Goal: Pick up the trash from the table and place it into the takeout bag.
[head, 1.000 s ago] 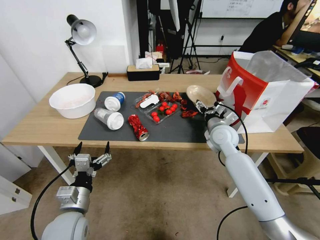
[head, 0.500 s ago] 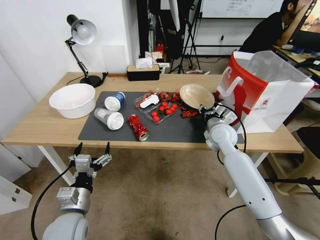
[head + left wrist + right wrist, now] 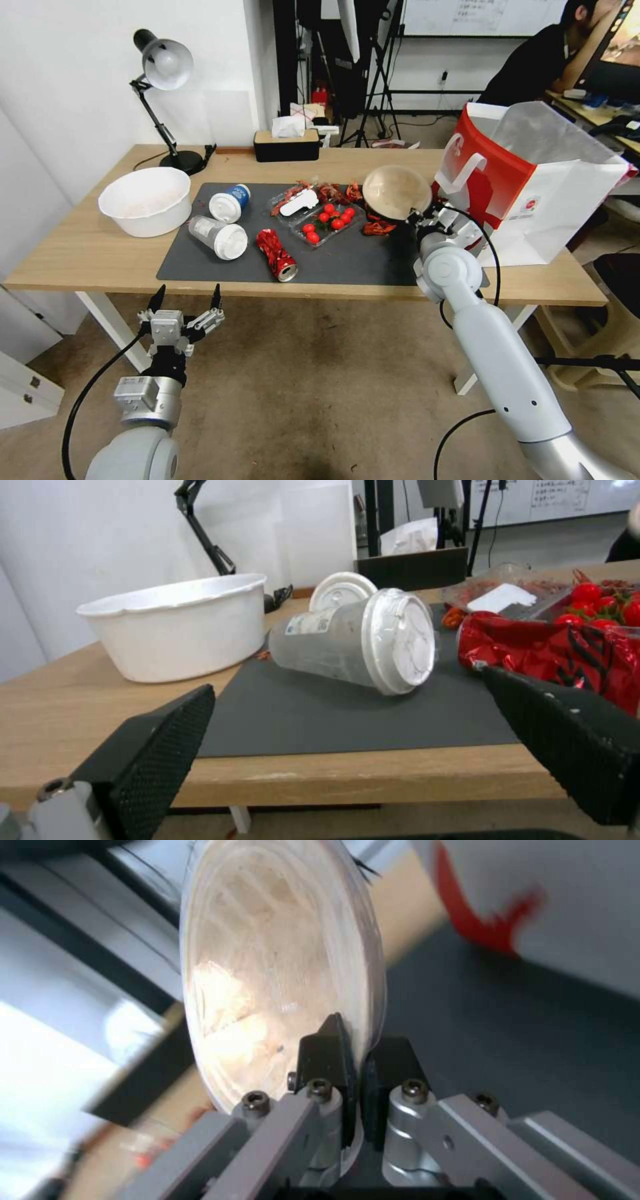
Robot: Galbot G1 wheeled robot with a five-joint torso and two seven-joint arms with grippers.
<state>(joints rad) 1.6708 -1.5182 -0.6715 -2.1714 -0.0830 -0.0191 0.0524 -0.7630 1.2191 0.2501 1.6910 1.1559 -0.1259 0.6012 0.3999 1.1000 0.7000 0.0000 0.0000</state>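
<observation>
One beige shallow bowl [image 3: 396, 191] is held on edge, pinched at its rim by the right gripper [image 3: 419, 215], beside the red-and-white paper takeout bag [image 3: 533, 180]; left gripper [image 3: 185, 301] is parked, fingers spread, before the light-wood table [image 3: 80, 250].

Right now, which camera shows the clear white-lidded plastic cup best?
The left wrist view: the clear white-lidded plastic cup lies on its side, lid facing the camera, between the open left gripper's fingers. The head view shows it smaller.

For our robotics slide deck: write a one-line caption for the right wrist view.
Right gripper shut on the rim of the beige shallow bowl, held on edge above the dark grey mat beside the takeout bag.
</observation>
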